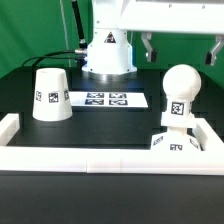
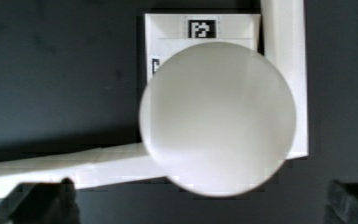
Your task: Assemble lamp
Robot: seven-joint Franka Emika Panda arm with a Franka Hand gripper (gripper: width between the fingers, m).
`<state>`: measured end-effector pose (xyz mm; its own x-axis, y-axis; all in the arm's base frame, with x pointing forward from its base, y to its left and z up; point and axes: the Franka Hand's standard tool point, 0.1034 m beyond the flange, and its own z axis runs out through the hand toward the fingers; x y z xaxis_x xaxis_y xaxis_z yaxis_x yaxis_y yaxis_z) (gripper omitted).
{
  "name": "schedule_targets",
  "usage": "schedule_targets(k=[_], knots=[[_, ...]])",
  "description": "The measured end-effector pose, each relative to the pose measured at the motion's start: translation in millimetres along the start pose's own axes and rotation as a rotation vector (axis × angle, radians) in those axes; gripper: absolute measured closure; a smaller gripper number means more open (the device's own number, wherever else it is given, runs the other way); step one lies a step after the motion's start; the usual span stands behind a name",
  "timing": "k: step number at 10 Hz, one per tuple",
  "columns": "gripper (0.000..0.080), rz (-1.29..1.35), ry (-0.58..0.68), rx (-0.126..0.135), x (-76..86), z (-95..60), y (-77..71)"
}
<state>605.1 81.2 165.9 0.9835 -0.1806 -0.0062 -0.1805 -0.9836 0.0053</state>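
Note:
The round bulb stands upright on its stem, set on the flat square base by the rail's corner at the exterior view's right. The tapered shade stands mouth down on the table at the exterior view's left, apart from them. My gripper hangs open and empty straight above the bulb, clear of it. In the wrist view the bulb fills the middle and hides most of the base. My gripper shows only its two dark fingertips far apart.
The marker board lies flat between shade and bulb. A low white border rail runs along the front and up both sides; it also shows in the wrist view. The robot's white pedestal stands behind.

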Motion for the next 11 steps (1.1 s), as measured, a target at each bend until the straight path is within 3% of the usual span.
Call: schedule_targets(k=[3, 9, 11], knots=[[0.0100, -0.003, 0.008, 0.001, -10.0, -15.1, 16.1], [0.0100, 0.029, -0.004, -0.004, -10.7, -5.3, 9.4], [0.0100, -0.017, 0.001, -0.002, -20.6, 1.7, 10.9]])
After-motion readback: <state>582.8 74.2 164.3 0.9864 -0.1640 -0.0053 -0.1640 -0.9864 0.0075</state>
